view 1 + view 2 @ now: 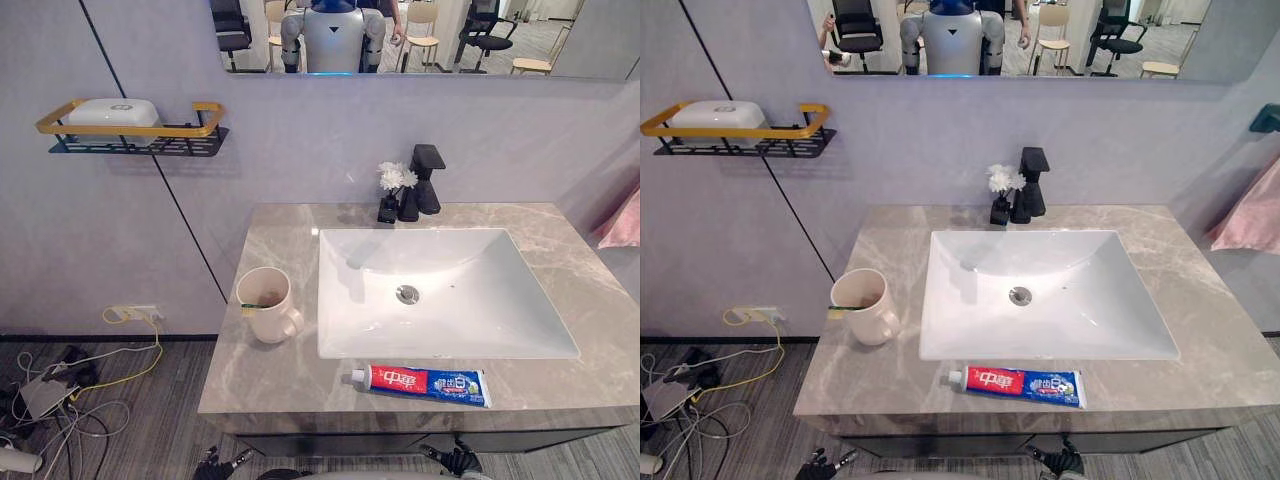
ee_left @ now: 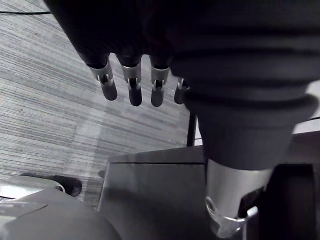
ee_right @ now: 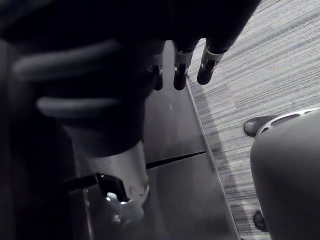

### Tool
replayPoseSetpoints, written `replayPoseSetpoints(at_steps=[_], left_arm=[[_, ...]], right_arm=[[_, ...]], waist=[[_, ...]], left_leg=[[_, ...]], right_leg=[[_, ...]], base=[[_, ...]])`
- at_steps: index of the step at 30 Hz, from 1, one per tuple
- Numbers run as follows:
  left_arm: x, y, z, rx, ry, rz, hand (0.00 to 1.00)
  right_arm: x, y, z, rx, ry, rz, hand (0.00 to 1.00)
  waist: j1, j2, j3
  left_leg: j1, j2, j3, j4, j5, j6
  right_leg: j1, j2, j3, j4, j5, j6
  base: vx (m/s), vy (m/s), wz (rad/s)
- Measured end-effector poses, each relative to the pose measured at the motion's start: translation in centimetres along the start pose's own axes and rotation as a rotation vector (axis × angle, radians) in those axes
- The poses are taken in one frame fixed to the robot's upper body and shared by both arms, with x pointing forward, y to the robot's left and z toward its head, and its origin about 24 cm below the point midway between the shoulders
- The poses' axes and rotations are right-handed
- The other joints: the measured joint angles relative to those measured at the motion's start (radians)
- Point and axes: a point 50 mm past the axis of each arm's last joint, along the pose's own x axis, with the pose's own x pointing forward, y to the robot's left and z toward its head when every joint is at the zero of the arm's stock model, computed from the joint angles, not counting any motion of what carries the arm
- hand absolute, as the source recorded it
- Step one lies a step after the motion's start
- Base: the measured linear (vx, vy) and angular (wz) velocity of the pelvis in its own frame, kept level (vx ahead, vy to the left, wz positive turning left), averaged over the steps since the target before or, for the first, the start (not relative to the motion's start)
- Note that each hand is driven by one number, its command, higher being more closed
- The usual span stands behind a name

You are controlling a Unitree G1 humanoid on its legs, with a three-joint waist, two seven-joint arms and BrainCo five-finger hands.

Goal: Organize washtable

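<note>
Both hands hang low in front of the vanity, below its front edge. The left hand (image 2: 134, 86) has its fingers straight and relaxed, pointing at the striped floor and grasping nothing. The right hand (image 3: 207, 70) is likewise released and empty beside the dark cabinet front.

On the grey marbled countertop (image 1: 590, 300), the toothpaste tube (image 1: 425, 384) lies flat on the narrow strip between the front rim of the white sink (image 1: 480, 300) and the counter's front edge. It has a white cap, a red section next to the cap and a blue section toward the flat crimped end. Its long axis runs side to side, almost parallel to the sink's front rim. The cap points to the robot's left, toward the cream mug (image 1: 267, 305), and the crimped end sits slightly nearer the counter's edge.

The mug stands upright on the left side of the counter, just beside the sink, with its handle turned to the front right. A thin greenish item, which looks like a toothbrush, rests inside it.

Behind the sink stand a black faucet (image 1: 428, 175) and, touching it on the left, a small dark vase of white flowers (image 1: 395, 180). On the back wall, left of the mirror, a black and gold shelf (image 1: 190, 140) holds a white soap box (image 1: 112, 112).
</note>
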Motion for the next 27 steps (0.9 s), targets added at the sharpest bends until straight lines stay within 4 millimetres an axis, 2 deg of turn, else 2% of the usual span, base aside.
replayPoseSetpoints(at_steps=[6, 7, 15, 23, 27], left_arm=[[0.1, -0.1, -0.1, 0.011, 0.01, -0.007, 0.0], [0.2, -0.1, 0.3, 0.041, -0.003, -0.016, 0.0], [0.2, -0.1, 0.4, 0.043, -0.006, -0.018, 0.0], [0.2, -0.2, 0.6, 0.074, -0.019, -0.029, 0.0], [0.2, 0.2, 0.6, 0.064, -0.021, -0.015, 0.0]], right_arm=[[0.1, -0.6, 0.1, -0.023, 0.001, -0.012, 0.0], [0.2, -1.0, 0.1, -0.087, 0.0, -0.01, 0.0], [0.2, -1.0, 0.2, -0.082, -0.002, -0.011, 0.0], [0.2, -1.5, -0.5, 0.062, 0.031, -0.038, 0.0], [0.2, -1.6, -0.4, 0.098, 0.033, -0.047, 0.0]], waist=[[-0.001, 0.0, 0.001], [-0.004, 0.002, 0.028], [-0.003, 0.003, 0.028], [-0.002, 0.001, 0.03], [0.001, -0.004, 0.035]], left_leg=[[0.014, 0.012, -0.001, -0.008, 0.003, -0.003], [0.022, 0.014, -0.023, 0.011, -0.006, -0.007], [0.001, 0.012, -0.035, -0.002, 0.007, -0.007], [0.005, -0.004, -0.076, -0.118, 0.078, -0.002], [0.014, -0.011, -0.08, -0.134, 0.083, 0.002]], right_leg=[[0.015, 0.016, 0.0, -0.016, 0.005, 0.003], [0.036, 0.024, -0.013, -0.014, -0.005, -0.007], [0.016, 0.019, -0.034, -0.013, -0.004, -0.005], [0.01, 0.006, -0.091, -0.046, 0.013, 0.016], [0.019, 0.0, -0.097, -0.053, 0.015, 0.019]], base=[[0.02, -0.017, -0.02], [0.0, 0.0, 0.0], [0.0, 0.0, 0.06], [0.02, 0.003, 0.19], [0.01, 0.007, 0.06]])
